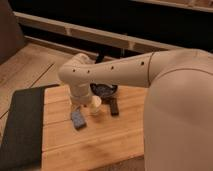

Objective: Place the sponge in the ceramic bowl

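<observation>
The small blue-grey sponge [78, 120] lies on the wooden table [100, 140], left of and in front of a small white cup [95, 106]. The dark ceramic bowl [104, 90] sits behind the cup, mostly covered by my arm. My white arm reaches in from the right and bends down over the table. The gripper [76, 106] hangs at its end, high above the table and behind the sponge, next to the cup.
A black flat block [113, 106] lies right of the cup. A dark mat [20, 127] covers the table's left edge. A dark shelf rail [100, 35] runs along the back. My arm's bulk fills the right side.
</observation>
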